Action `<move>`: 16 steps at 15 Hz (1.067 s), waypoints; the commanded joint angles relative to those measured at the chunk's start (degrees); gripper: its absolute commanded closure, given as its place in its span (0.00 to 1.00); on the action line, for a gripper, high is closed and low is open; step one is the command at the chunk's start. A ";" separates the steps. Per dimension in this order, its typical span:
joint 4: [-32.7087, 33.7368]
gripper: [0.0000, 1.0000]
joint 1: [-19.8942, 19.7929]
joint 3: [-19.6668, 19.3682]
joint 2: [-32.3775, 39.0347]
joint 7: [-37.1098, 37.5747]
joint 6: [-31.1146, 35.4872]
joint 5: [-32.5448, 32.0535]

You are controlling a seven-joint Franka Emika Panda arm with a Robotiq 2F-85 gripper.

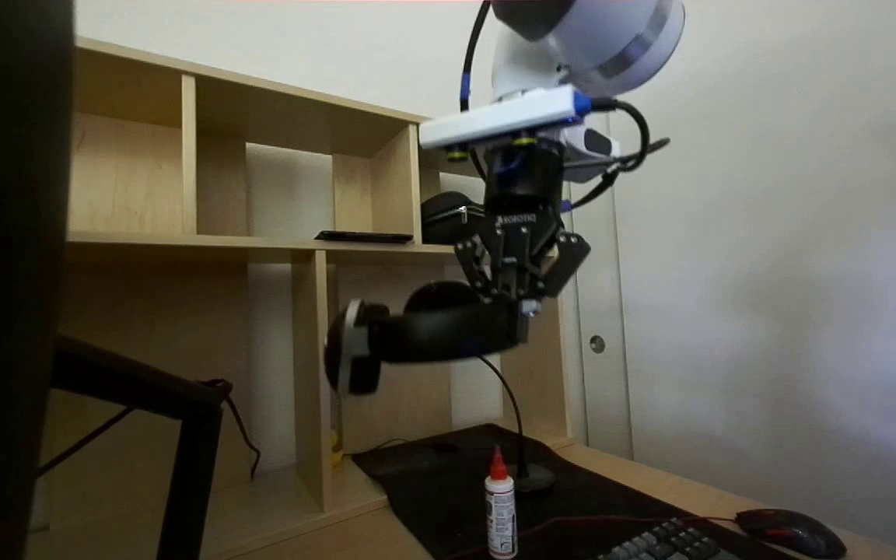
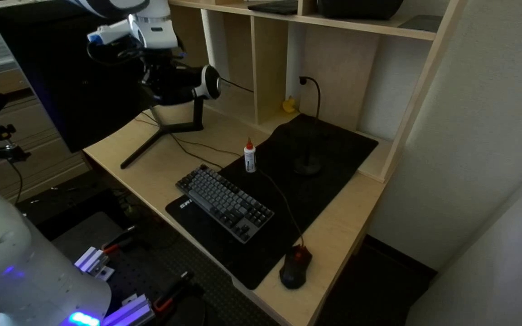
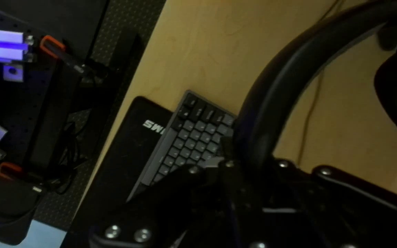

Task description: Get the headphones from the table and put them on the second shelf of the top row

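- Jaws drawn in tight on the band of the black headphones [image 1: 432, 336], which hang in the air above the tabletop [image 2: 338, 215], in front of the shelf unit [image 1: 309, 373].
- Smooth, thick band, curving in an arch; the cups are round and padded, and in both exterior views I see a pale ring on one.
- Pale, faintly grained wood makes the shelf unit and tabletop; the mat [image 2: 338, 140] is flat, dull black, with white letters at a corner.
- Wide middle cubby [image 1: 393, 183] of the top row: a thin black slab [image 1: 365, 236] lies at its front edge; a rounded black bag [image 1: 448, 219] sits in the next cubby.
- On the mat I have a white bottle [image 1: 501, 509] with a red cap, a thin-necked stand [image 2: 308, 165] and most of the keyboard [image 2: 224, 203]; the mouse [image 2: 295, 268] rests just beside, on wood.
- Big dark monitor [image 2: 70, 72] behind the headphones in an exterior view; what gap lies between, I cannot tell.
- For room, the middle cubby's front is open above the slab, upright boards on both sides; bare wood runs between mat and tabletop edge.
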 commanded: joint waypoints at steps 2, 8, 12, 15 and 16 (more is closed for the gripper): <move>12.30 0.96 -1.75 1.73 -1.90 7.08 -0.97 5.32; 11.26 0.96 -1.70 2.51 -0.34 7.65 -0.33 3.83; 23.29 0.96 -1.43 2.34 6.19 12.68 0.86 7.21; 32.88 0.96 -1.18 2.51 10.89 19.46 1.03 8.62; 36.32 0.96 -1.10 2.82 12.68 21.70 0.33 7.62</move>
